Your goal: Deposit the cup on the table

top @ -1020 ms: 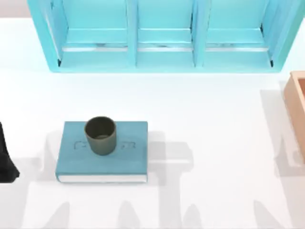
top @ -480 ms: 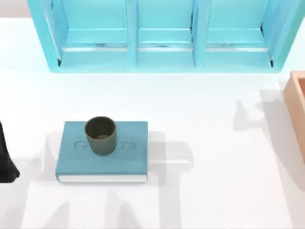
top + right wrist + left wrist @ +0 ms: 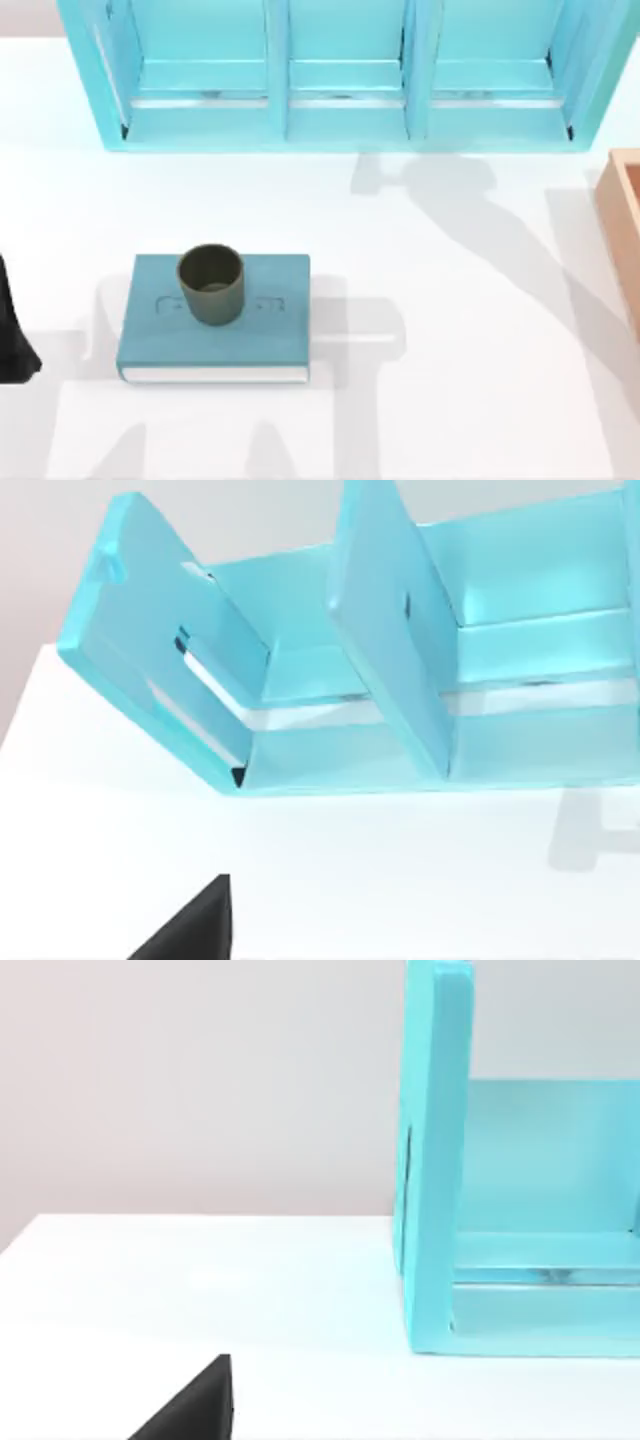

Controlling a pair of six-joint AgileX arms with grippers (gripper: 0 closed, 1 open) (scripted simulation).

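Note:
The olive-green cup (image 3: 211, 284) stands upright on a teal book (image 3: 215, 335), near the book's far edge, left of the table's middle. The book lies flat on the white table (image 3: 450, 380). My left arm (image 3: 10, 335) is a dark shape at the table's left edge, well apart from the book. A dark part of my left gripper (image 3: 190, 1410) shows low in the left wrist view, over bare table. A dark part of my right gripper (image 3: 190, 925) shows in the right wrist view, facing the shelf. Nothing touches the cup.
A light-blue shelf unit (image 3: 340, 80) with three bays spans the back of the table, also seen as the shelf (image 3: 440, 1160) and shelf (image 3: 390, 630) in the wrist views. A tan box (image 3: 625, 230) sits at the right edge. An arm's shadow (image 3: 470, 220) falls across the right half.
The shadow on the table's right half has swept left and toward the shelf and grown larger. Cup, book and left arm have not moved.

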